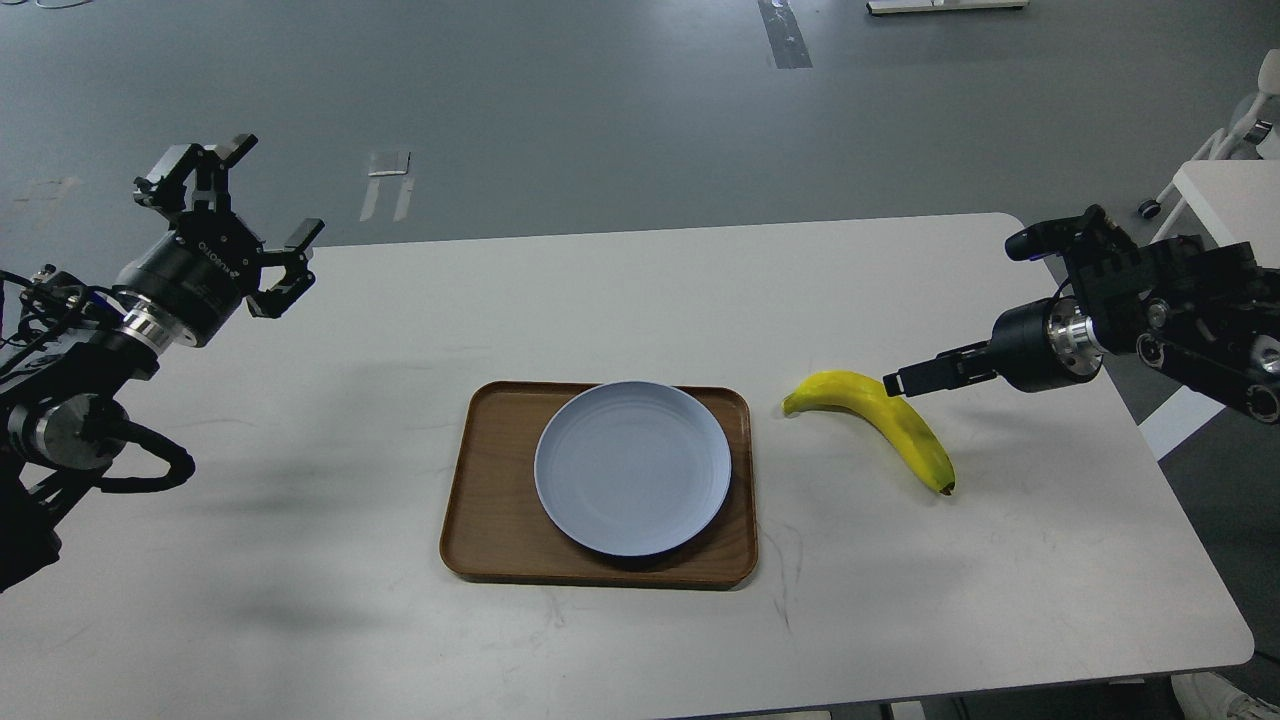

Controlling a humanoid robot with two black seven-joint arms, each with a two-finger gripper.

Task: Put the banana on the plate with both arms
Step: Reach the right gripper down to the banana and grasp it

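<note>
The yellow banana (905, 432) lies on the white table (300, 560), to the right of the tray, greenish stem end toward the tray and dark tip toward the front right. The pale blue-grey plate (632, 468) sits empty on the brown wooden tray (485, 500). My right gripper (897, 383) reaches in from the right, its tip just over the banana's middle. It is seen side-on, so its fingers cannot be told apart. My left gripper (245, 195) is open and empty, raised above the table's far left corner, far from the plate.
The table's right edge runs close to my right arm (1150, 320). A second white table (1225, 195) and a chair's wheeled legs (1245, 125) stand beyond it at the right. Grey floor lies behind the table.
</note>
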